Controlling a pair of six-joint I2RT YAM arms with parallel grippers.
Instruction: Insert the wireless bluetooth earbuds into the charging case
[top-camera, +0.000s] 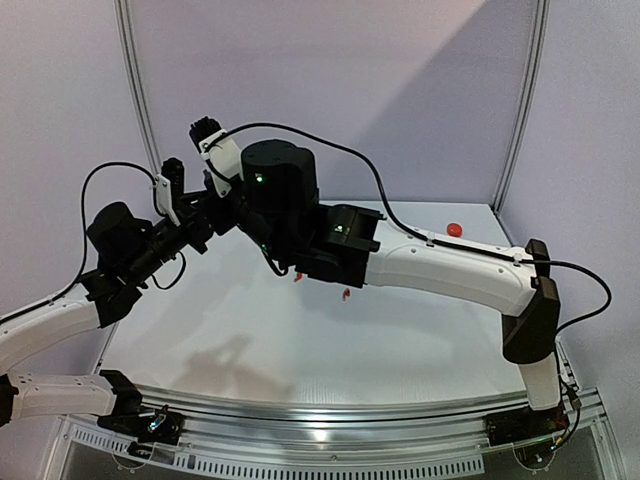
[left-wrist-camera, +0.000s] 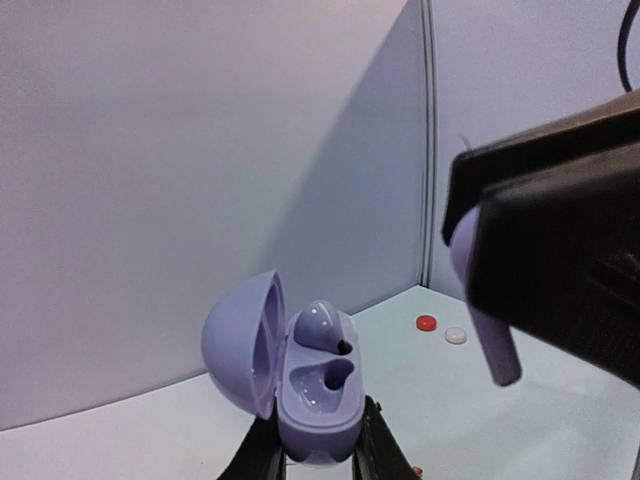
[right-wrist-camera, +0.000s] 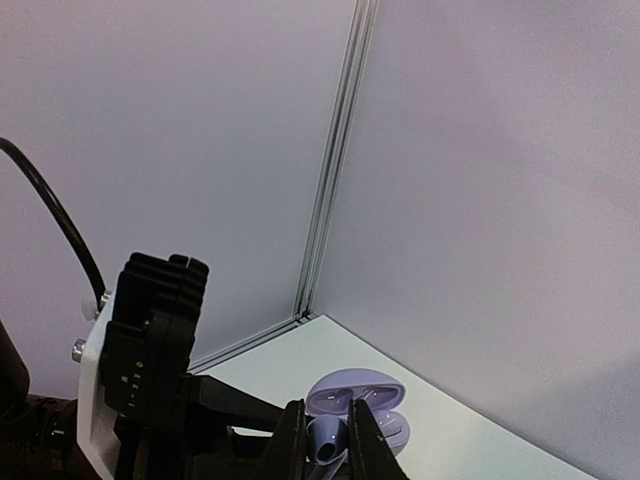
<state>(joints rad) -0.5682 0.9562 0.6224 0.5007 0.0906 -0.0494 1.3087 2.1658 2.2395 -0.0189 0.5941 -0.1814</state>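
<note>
left end effector (left-wrist-camera: 316, 452) clamped on open lilac charging case (left-wrist-camera: 300, 395), one earbud (left-wrist-camera: 320, 328) seated; right end effector (right-wrist-camera: 327, 425) pinching second earbud (left-wrist-camera: 487, 335), hanging just beside case, not touching

The scene sits inside a booth of pale lilac-grey panels. The back wall (top-camera: 330, 70) runs across the far side, with a left wall (top-camera: 50, 90) and a right wall (top-camera: 600, 120) meeting it at slim metal posts: the left post (top-camera: 138, 90) and the right post (top-camera: 523, 105), both leaning outward toward the top in the overhead view. A broad diagonal shadow (top-camera: 440, 110) darkens the right part of the back wall, while its left part is brighter. Below, a white table (top-camera: 300, 345) reaches the walls on the far side. Soft grey shadows (top-camera: 230, 355) lie on it near the left. Along its near edge runs a shiny metal rail (top-camera: 330, 415) with a slotted strip (top-camera: 330, 465) beneath, catching bright highlights.
</note>
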